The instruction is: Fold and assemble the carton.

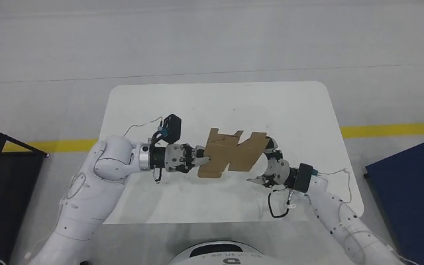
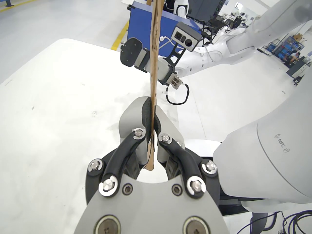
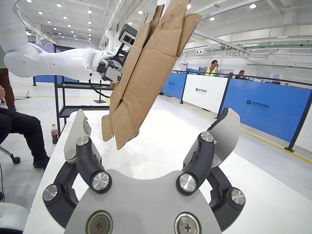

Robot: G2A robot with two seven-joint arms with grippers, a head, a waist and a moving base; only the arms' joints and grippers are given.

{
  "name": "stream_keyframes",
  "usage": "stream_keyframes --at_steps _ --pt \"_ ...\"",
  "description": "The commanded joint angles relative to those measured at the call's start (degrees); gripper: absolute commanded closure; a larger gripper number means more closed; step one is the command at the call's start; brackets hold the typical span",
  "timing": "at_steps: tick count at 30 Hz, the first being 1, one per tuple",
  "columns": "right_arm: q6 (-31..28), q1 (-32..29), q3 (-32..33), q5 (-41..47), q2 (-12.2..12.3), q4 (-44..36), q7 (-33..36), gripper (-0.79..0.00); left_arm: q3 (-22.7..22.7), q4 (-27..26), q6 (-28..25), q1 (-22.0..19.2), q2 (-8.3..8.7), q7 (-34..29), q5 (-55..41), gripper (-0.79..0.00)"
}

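A flat, unfolded brown carton (image 1: pixel 230 153) hangs in the air over the middle of the white table (image 1: pixel 285 106), with creases and several end flaps. My left gripper (image 1: pixel 201 159) is shut on the carton's edge at its left side; in the left wrist view the carton (image 2: pixel 154 57) is seen edge-on, pinched between the black pads (image 2: pixel 147 116). My right gripper (image 1: pixel 260 173) sits just off the carton's right lower corner, open, with nothing between its fingers. In the right wrist view the carton (image 3: pixel 146 74) floats beyond the spread fingers (image 3: pixel 226 127), apart from them.
The table's front edge (image 1: pixel 232 222) lies close under both arms. A seated person's legs (image 3: pixel 22 132) and a small bottle (image 3: pixel 54 132) on the floor are off one end of the table. A dark rack (image 3: pixel 73 91) stands beyond it.
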Motion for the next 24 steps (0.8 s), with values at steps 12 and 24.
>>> stream_keyframes --at_steps 12,24 --pt "-2.2 4.0 -6.6 5.2 2.6 0.1 2.2 0.000 4.5 0.8 0.0 -2.6 2.40 0.9 1.1 -0.092" --pt "9.3 4.2 -4.1 1.3 5.4 -0.5 -4.3 0.000 -4.9 6.9 0.0 -1.0 5.35 12.2 -4.3 -0.785"
